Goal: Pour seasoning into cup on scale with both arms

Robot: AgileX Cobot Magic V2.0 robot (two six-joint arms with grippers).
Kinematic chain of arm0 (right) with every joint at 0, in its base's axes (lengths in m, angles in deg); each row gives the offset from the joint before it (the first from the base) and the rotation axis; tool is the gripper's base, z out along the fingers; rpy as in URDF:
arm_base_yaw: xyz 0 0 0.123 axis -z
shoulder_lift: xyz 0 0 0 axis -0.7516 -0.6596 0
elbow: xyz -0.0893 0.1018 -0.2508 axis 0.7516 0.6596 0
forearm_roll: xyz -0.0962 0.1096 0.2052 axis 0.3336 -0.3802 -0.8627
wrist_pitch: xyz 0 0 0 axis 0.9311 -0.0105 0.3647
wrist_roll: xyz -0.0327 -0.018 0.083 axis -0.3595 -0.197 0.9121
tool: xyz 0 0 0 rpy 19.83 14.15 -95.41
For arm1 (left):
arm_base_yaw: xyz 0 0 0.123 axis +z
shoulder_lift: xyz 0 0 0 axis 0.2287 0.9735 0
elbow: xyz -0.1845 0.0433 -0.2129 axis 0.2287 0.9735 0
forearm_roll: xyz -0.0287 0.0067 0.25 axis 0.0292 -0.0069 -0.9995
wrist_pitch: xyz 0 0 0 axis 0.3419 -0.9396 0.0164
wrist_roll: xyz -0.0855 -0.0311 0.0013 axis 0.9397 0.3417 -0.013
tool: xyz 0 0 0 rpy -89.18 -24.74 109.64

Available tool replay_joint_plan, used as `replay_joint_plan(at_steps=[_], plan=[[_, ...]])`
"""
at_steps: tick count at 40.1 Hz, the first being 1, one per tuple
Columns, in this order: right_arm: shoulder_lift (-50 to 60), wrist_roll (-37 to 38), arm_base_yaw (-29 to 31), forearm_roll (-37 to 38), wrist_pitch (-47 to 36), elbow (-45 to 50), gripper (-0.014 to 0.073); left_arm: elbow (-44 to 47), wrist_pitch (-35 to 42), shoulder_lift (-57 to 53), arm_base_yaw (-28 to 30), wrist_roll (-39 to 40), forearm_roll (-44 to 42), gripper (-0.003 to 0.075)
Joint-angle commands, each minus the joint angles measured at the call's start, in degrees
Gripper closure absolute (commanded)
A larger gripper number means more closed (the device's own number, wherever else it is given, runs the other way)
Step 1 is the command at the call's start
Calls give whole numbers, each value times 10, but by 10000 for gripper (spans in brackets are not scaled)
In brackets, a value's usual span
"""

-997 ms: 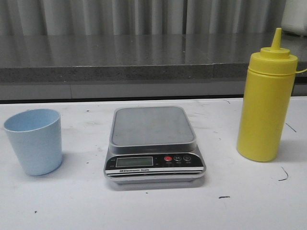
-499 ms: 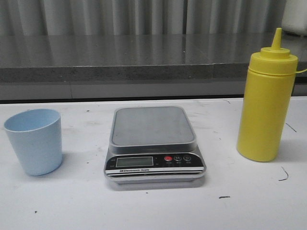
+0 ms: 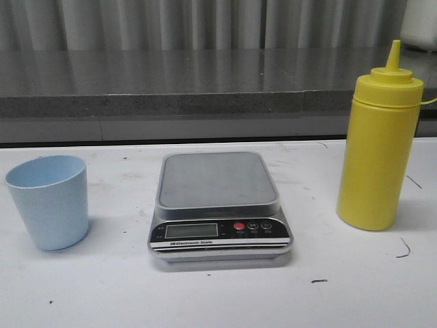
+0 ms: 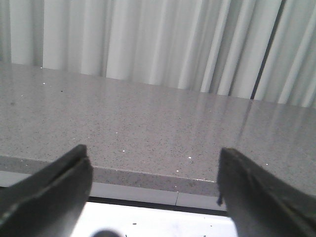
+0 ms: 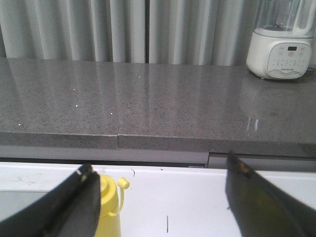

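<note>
**Stillness on the table before the pour**

Nothing had moved across the last second of the front view: cup, scale and bottle sat exactly where they had been, and neither arm had entered that view. That meant the task had not visibly begun. The scale (image 3: 220, 205) lay at the middle of the white table (image 3: 218, 294), its grey platform bare. The pale blue cup (image 3: 49, 201) stood upright well to the left of the scale, not yet on it. The seasoning (image 3: 379, 143), a tall yellow squeeze bottle with its nozzle cap on, stood upright well to the right of the scale. The left pincer (image 4: 153, 192) was held wide apart with nothing between its fingers, facing a grey ledge beyond the scale. The right pincer (image 5: 163, 202) was likewise spread and empty, with the bottle's yellow cap showing beside one finger (image 5: 74, 207). Judged from this, lifting the cup onto the platform was the first step outstanding.
</note>
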Motion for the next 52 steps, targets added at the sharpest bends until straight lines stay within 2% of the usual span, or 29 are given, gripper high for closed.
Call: replay_joint_plan(at_steps=[1,9,19,24,27,34,39,49,52], plan=[[-8,0,0,-3,-41,-20,-16,-21,49,3,0,1,1,92],[-8,0,0,-3,-41,-20,-16,-25,38,26,-28,1,3,124],[-8,0,0,-3,-40,-20,-16,-31,29,122,-167,0,-28,136],[-8,0,0,-3,-39,-20,-16,-64,-36,191,-221,0,-31,136],[-8,0,0,-3,-36,-20,-16,-103,-103,240,-247,0,-45,136],[-8,0,0,-3,-34,-20,-16,-196,-258,363,-271,0,-50,136],[-8,0,0,-3,-34,-20,-16,-241,-324,441,-277,0,-50,136],[-8,0,0,-3,-34,-19,-16,-264,-334,547,-281,0,-49,137],[-8,0,0,-3,-34,-19,-16,-266,-334,567,-281,0,-49,163]])
